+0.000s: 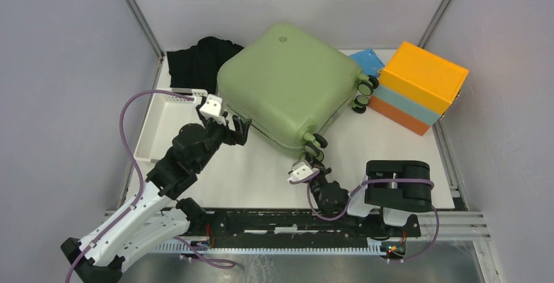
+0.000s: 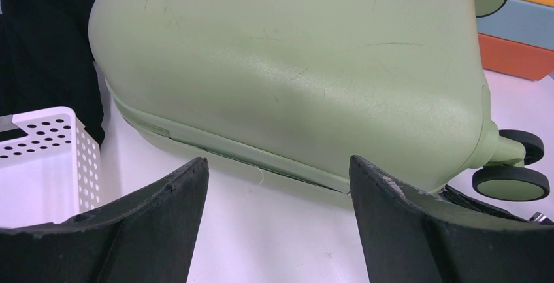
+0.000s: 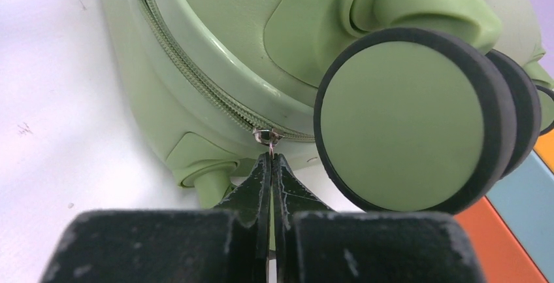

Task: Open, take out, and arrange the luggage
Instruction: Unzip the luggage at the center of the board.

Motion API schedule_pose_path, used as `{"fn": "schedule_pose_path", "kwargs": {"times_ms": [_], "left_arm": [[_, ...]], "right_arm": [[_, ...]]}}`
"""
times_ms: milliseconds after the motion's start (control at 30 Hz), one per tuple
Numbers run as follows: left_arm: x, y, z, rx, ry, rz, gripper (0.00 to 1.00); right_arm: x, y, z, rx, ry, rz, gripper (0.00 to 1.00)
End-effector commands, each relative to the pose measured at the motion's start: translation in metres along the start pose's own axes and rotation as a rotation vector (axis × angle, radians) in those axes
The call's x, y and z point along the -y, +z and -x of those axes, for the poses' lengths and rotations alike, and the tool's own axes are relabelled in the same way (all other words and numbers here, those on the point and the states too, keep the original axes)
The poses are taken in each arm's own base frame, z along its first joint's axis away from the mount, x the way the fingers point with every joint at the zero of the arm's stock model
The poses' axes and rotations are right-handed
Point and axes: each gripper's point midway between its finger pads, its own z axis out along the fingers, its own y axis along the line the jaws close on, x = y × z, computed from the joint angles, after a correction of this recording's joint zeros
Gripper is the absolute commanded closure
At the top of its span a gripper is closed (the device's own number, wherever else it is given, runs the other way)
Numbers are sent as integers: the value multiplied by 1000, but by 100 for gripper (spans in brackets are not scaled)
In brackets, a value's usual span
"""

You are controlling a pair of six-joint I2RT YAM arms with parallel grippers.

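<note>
Though scuffed, the rounded hard-shell luggage (image 1: 287, 80) looks glossy.

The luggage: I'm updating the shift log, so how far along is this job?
Done: zip partly opened; the luggage lies closed, zip open between its two sliders. In hand: the right end effector is shut on the zipper pull beside a wheel; the left end effector stands open by the shell, not touching. Left: the rest of the unzipping, opening, taking out, arranging.
</note>
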Motion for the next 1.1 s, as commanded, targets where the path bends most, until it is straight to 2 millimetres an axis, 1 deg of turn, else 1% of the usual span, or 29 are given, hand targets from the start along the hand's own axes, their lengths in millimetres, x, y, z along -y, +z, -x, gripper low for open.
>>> {"fn": "schedule_pose_path", "kwargs": {"times_ms": [0,233,333,500,633,700,733,800,900,967,1000,1033,1067], "left_arm": [[-2,1,10,30,19,2,16],[-1,2,9,25,21,2,16],[-2,2,8,23,22,5,16],[-3,3,8,24,24,11,16],[-3,3,6,21,26,13,16],[-4,4,6,19,28,19,16],[-5,4,5,18,28,22,16],[-4,4,6,23,24,22,16],[2,4,12,34,-15,-5,16],[17,2,22,36,-70,-72,15],[26,0,27,29,-101,-113,15],[35,-1,30,14,-135,-151,15],[45,-4,34,0,-173,-196,14]], "right_arm": [[61,-8,23,62,349,-244,99],[63,-11,13,46,384,-252,99],[69,-11,10,53,385,-253,98],[84,-12,5,71,392,-263,96],[87,-8,6,74,383,-272,95],[87,-6,5,72,387,-279,92],[89,-5,3,71,405,-286,90],[92,-6,0,74,442,-291,82],[92,-14,5,129,470,-223,72],[84,-24,4,155,476,-129,59],[75,-27,-2,137,465,-78,55],[66,-30,-2,133,492,-26,51],[54,-33,-8,108,495,36,48]]}}
